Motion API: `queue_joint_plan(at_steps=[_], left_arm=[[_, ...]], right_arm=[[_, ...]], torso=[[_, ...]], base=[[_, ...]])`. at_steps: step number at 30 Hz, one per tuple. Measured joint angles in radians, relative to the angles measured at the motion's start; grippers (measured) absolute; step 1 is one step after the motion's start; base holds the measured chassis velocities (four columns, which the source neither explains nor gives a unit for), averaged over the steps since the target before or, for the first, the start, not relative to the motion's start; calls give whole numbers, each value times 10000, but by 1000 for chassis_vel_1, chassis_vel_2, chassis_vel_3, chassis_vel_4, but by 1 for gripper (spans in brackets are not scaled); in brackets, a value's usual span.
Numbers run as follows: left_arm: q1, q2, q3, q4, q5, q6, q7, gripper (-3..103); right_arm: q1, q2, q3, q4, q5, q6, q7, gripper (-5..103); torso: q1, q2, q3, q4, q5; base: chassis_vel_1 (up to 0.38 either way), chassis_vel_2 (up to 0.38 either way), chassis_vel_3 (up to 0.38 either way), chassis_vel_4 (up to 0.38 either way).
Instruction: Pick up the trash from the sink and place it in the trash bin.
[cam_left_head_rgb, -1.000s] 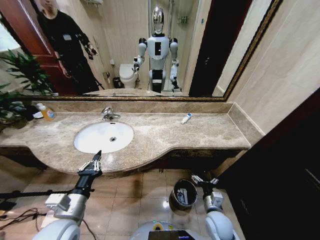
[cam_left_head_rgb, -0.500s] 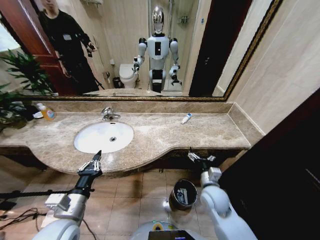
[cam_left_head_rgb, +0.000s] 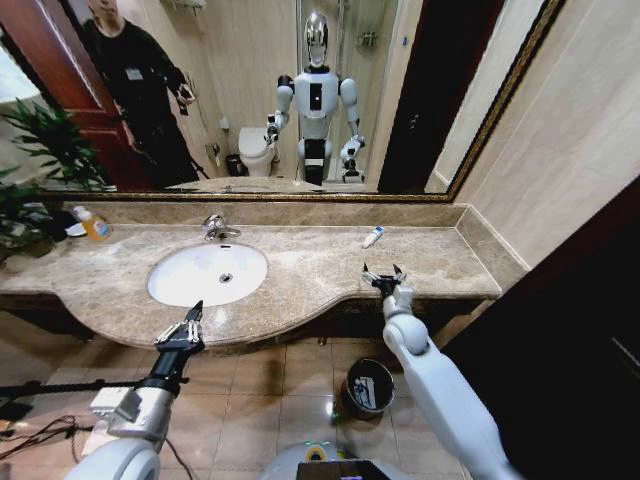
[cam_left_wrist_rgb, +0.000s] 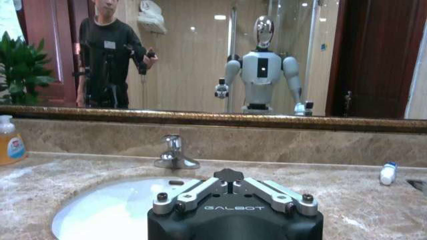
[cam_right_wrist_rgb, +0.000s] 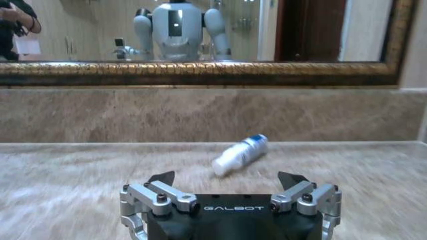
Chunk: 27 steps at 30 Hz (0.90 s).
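right claw (cam_left_head_rgb: 383, 276): up over the front edge of the marble worktop (cam_left_head_rgb: 310, 270), fingers spread wide with nothing between them. My guess is it's opened ahead of time so it can go straight around the tube.

trash: one small white tube with a blue cap (cam_left_head_rgb: 372, 237), lying on its side on the worktop near the back wall, well to the right of the basin. It sits a bit further back than the right claw, not touching it. In the right wrist view the white tube (cam_right_wrist_rgb: 239, 154) is dead ahead between the two spread fingers, so the arm looks lined up on it on purpose.

sink (cam_left_head_rgb: 208, 274): white oval basin, looks empty from what I can see, with a chrome tap (cam_left_head_rgb: 217, 228) behind it. So the leftover bit is on the surround, not down in the bowl.

left claw (cam_left_head_rgb: 183, 331): parked well above the front of the worktop, just before the basin rim, fingers closed together on nothing. Reads as waiting out of the way while the right arm does the job.

trash bin (cam_left_head_rgb: 368, 388): dark round bin on the floor tiles, tucked under the worktop edge almost right below the right arm. Handy spot, short trip from tube to bin. Something pale shows inside, can't tell what.

soap bottle (cam_left_head_rgb: 94, 225): yellow-orange, standing at the far left back of the worktop next to the plant (cam_left_head_rgb: 40, 170). Not trash, leave it be.

progress: I'd say still early, reach is on, grab not yet made.
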Motion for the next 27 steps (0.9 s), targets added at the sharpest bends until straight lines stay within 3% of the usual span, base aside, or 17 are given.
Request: queue_joint_plan(at_steps=[11,27], left_arm=[[0,0,0,0,0,0,0,0],[-1,0,0,0,0,0,0,0]], right_arm=[[2377,759,-640,-2937,327,-117,103,100],[4266,1405,-567,-5469,567,-287,76,100]], torso=[[0,0,0,2,1],[-1,0,-1,1,0]], base=[[0,0,0,0],[0,0,0,0]])
